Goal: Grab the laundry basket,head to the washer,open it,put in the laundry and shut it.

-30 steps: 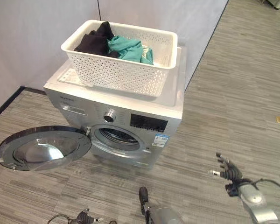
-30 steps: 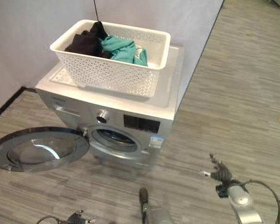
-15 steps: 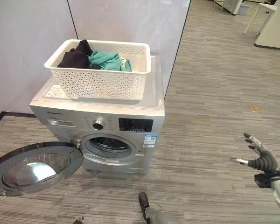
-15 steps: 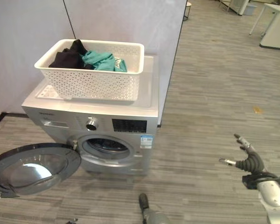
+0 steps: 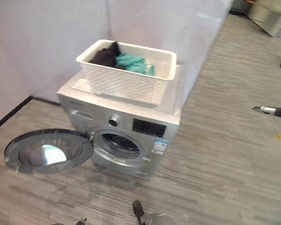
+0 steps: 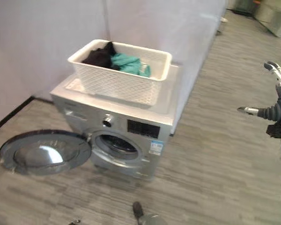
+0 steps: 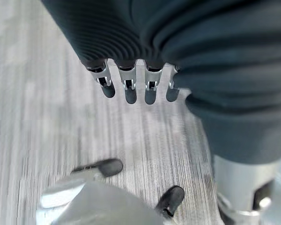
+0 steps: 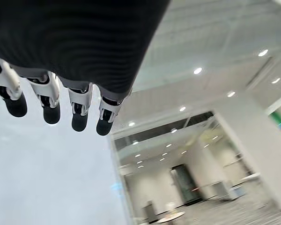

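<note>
- Laundry basket sits on top of washer, w/ dark + teal laundry inside it.
- Washer door swung wide open, drum looks empty.
- Fetch, walk, open: done, I'd say. Left: load clothes, shut door.
- Right hand raised off to the side, fingers spread, holding nothing.
- Left hand low over floor, fingers relaxed, empty.

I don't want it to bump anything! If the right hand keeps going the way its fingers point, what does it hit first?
Probably nothing close. The right hand is raised, open, away from the washer; its wrist view looks past the fingers at a pale wall and far ceiling. Depth is hard to judge.
</note>
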